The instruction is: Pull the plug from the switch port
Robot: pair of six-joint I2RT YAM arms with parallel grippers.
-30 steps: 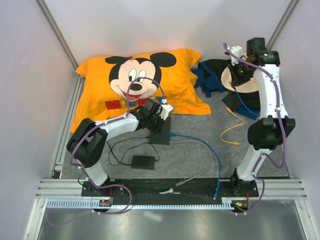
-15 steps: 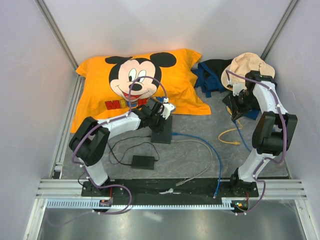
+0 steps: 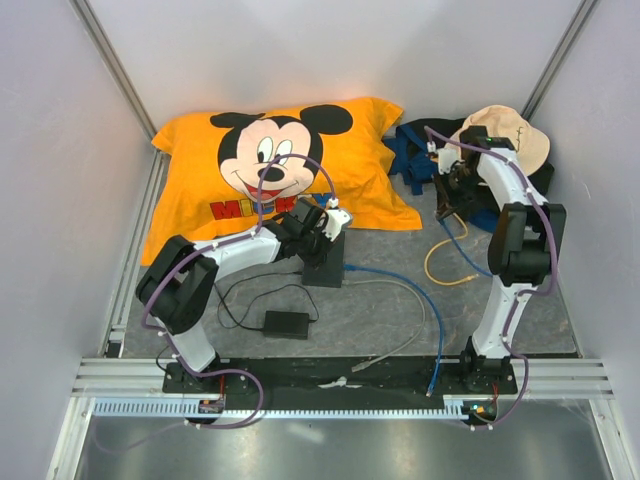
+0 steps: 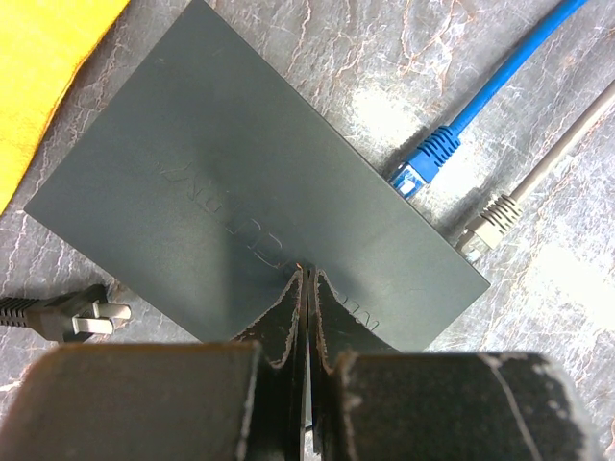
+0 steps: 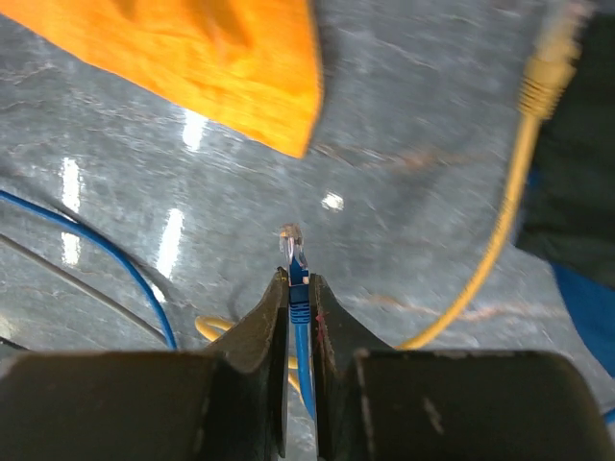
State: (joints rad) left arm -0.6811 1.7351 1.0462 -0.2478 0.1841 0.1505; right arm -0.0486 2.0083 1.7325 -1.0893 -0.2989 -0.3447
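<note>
The left gripper (image 4: 306, 284) has its fingers pressed together with nothing between them, their tips resting on the top face of the switch (image 4: 221, 182). The switch lies flat on the grey mat (image 3: 400, 330), left of centre, just near of the orange Mickey Mouse pillow (image 3: 270, 170). Along its right edge a blue plug (image 4: 423, 165) sits against the socket row, and a grey plug (image 4: 485, 223) sits just near of it, also at that edge. Whether either one is fully seated cannot be told. A black two-prong mains plug (image 4: 75, 317) lies on the mat at the switch's left corner. Its thin cord loops to a small black power brick (image 3: 285, 323), nearer the arm bases.

The right gripper (image 5: 299, 286) is well apart from the switch, at the far right, held above the mat. It pinches a loose blue cable end (image 5: 293, 259), whose clear connector tip pokes out beyond the fingertips and touches nothing. A yellow cable (image 5: 504, 221) curves across the mat just right of it. Beyond the gripper, in the far right corner, a tan hat (image 3: 510, 135) lies on dark blue and black fabric (image 3: 415, 155).
</note>
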